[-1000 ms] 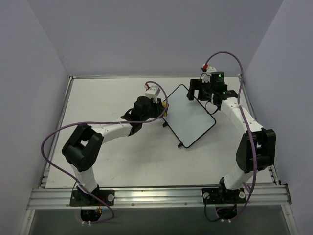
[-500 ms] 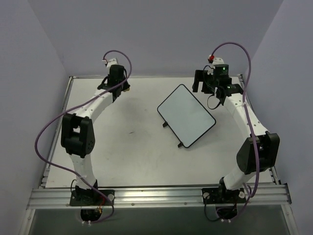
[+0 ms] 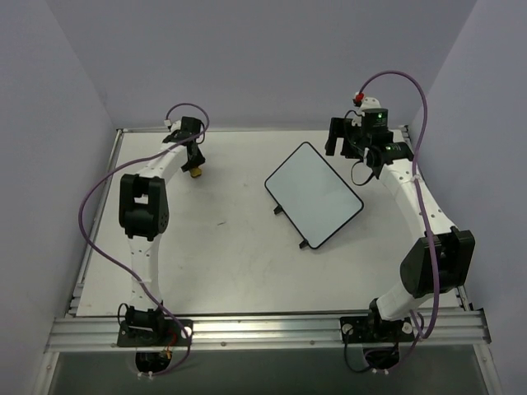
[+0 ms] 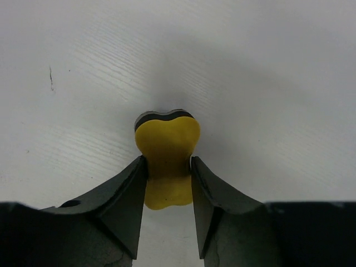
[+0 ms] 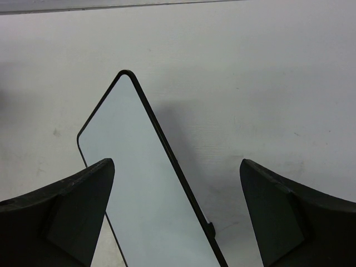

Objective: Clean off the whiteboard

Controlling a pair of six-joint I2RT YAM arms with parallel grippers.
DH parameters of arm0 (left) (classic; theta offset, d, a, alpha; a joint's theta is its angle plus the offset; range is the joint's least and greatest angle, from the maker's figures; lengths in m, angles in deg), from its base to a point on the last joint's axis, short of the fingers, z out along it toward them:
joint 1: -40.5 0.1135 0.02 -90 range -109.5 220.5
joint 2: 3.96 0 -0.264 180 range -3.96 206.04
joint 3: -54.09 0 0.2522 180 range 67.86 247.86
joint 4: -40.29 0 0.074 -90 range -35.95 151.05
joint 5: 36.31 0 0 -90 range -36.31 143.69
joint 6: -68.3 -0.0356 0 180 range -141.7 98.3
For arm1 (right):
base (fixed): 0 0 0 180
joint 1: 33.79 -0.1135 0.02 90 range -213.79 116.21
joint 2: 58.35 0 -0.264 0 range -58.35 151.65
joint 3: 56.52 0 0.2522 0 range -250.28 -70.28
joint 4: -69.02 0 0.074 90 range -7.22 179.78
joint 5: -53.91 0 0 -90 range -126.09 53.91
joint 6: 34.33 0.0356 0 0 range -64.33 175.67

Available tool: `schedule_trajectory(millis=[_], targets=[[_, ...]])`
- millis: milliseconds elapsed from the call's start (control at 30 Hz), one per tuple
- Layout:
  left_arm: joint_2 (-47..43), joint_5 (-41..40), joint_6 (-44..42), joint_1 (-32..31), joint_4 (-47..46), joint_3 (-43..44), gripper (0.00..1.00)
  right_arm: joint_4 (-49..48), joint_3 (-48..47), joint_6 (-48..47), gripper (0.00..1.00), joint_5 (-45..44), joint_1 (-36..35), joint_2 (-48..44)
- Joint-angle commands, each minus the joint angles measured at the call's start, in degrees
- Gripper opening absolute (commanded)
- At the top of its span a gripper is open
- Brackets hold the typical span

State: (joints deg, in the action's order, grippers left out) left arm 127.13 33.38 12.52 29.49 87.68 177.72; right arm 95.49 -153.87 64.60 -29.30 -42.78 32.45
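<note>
My left pincer [image 4: 168, 162] is clamped on the waist of a yellow bone-shaped sponge [image 4: 167, 136], low over the white counter [image 3: 230, 255] near its far left corner. My right pincer [image 5: 177, 164] stands wide open with nothing in it. Plain lilac walls [image 3: 247, 66] ring the counter, and the whiteboard [image 3: 314, 194] lies blank and diagonal right of centre, its far corner beneath the right pincer, well apart from the left.

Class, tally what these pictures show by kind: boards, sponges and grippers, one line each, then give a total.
whiteboard: 1
yellow sponge: 1
grippers: 2, the left gripper and the right gripper
total: 4
</note>
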Motion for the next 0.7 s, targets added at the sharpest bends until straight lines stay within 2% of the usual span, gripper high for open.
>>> schedule_trajectory(millis=[0,233,500,600,667], targets=[[-0.7,1.3,0.4,1.2,1.0,2.9,0.47,1.1,-2.4,0.3,0.91,0.2,-0.2,-2.3],[-2.9,1.4,-0.3,1.2,-0.4,1.2,0.7,1.4,-2.4,0.4,0.91,0.8,-0.2,-2.2],[-12.6,3.8,-2.0,0.8,-2.1,-1.2,0.73,2.1,-3.2,0.3,0.92,-0.6,-0.2,-4.0],[-19.5,6.3,-3.4,-2.4,-2.6,-3.1,0.74,2.4,-3.5,1.0,1.0,-1.0,-0.2,-5.3],[-25.1,7.1,-4.6,-5.3,-1.9,-4.0,0.75,2.0,-3.3,2.0,1.0,-0.4,-0.2,-6.8]])
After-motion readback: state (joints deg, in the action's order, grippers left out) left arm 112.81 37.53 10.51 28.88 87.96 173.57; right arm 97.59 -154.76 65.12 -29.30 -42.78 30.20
